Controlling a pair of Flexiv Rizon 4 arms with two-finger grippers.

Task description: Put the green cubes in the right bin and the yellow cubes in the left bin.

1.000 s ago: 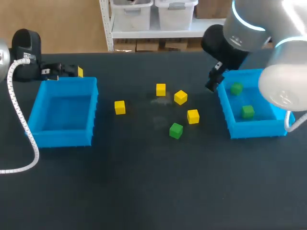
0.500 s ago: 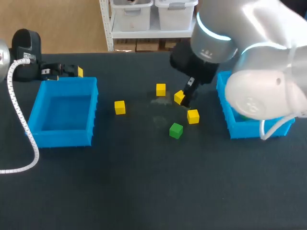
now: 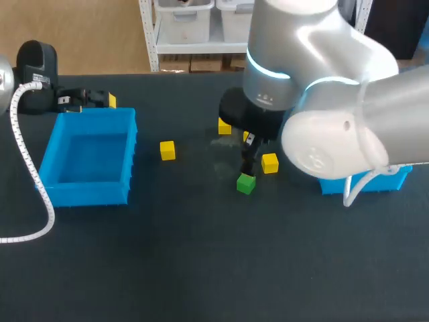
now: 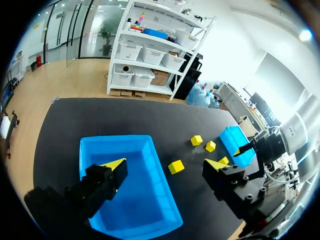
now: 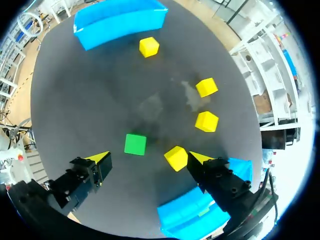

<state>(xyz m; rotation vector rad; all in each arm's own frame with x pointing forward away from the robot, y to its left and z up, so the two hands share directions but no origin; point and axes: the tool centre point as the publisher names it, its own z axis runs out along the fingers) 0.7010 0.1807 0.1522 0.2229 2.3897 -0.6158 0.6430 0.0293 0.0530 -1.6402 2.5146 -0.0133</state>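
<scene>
One green cube point(image 3: 246, 182) lies on the dark table, with a yellow cube point(image 3: 269, 163) just right of it. Another yellow cube point(image 3: 167, 150) lies nearer the left bin point(image 3: 87, 194), and a third point(image 3: 224, 126) peeks out behind my right arm. My right gripper point(image 3: 248, 155) hangs open just above the green cube point(image 5: 135, 144), which sits slightly ahead of the open fingers of that gripper point(image 5: 149, 159). Around it lie several yellow cubes point(image 5: 176, 158). My left gripper point(image 3: 107, 100) rests open behind the left bin point(image 4: 130, 185), holding nothing.
My bulky right arm point(image 3: 322, 100) covers most of the right bin point(image 3: 365, 182), so its contents are hidden in the head view. A white corrugated cable point(image 3: 27, 168) runs down the table's left side.
My right arm has swung left from over the right bin to above the green cube, its gripper still open. The left arm and the cubes have not moved.
</scene>
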